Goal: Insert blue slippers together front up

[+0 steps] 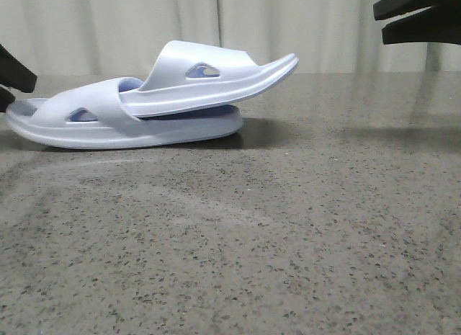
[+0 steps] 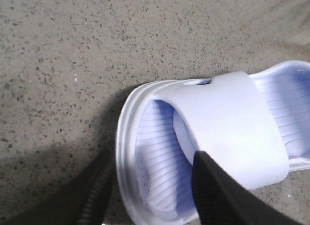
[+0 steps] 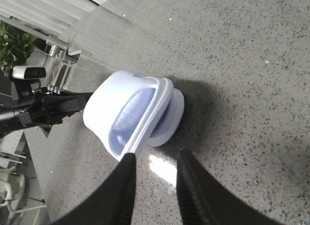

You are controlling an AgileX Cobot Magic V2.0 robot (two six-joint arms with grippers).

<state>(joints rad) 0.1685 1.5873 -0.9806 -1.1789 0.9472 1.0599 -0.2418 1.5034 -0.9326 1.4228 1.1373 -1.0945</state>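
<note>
From the front I saw the pale lavender-blue foam slippers (image 1: 144, 104) nested on the speckled grey tabletop (image 1: 288, 241) — the left wrist view alone showed the left fingers (image 2: 92, 196) spread astride the lower toe rim, gripping nothing; the right fingers (image 3: 123, 191) were slightly parted, empty.

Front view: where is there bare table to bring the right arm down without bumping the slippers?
The table is bare in front of the slippers and to their right, under the right gripper. The far left is crowded: the left gripper sits at the slippers' end.
</note>
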